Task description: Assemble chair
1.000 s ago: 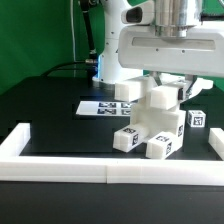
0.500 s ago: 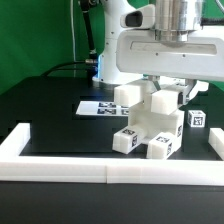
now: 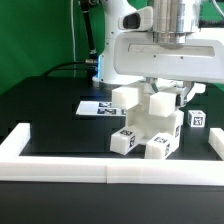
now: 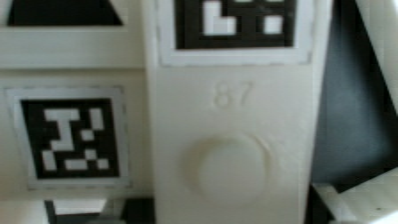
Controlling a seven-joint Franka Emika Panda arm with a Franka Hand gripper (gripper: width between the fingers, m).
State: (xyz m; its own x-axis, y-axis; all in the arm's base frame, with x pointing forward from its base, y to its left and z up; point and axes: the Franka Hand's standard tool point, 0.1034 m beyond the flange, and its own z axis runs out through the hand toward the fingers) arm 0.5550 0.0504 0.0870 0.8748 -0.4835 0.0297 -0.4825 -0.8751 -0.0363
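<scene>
The partly joined chair (image 3: 150,125) stands on the black table, a stack of white blocks with tagged cube-like legs at its base. One block (image 3: 122,98) sticks out toward the exterior view's left. My gripper (image 3: 168,93) comes down from above, shut on the chair's upper block. In the wrist view a white chair slab (image 4: 222,120) fills the frame, with black-and-white tags (image 4: 68,140) beside and above it. One finger (image 4: 361,200) shows at the edge; the rest of the gripper is hidden.
The marker board (image 3: 95,106) lies flat behind the chair at the exterior view's left. A loose tagged cube (image 3: 198,119) sits at the right. A low white border wall (image 3: 60,165) runs along the front and sides. A green backdrop stands behind.
The gripper and the chair have shifted slightly toward the exterior view's left. The protruding block has moved slightly lower and further left.
</scene>
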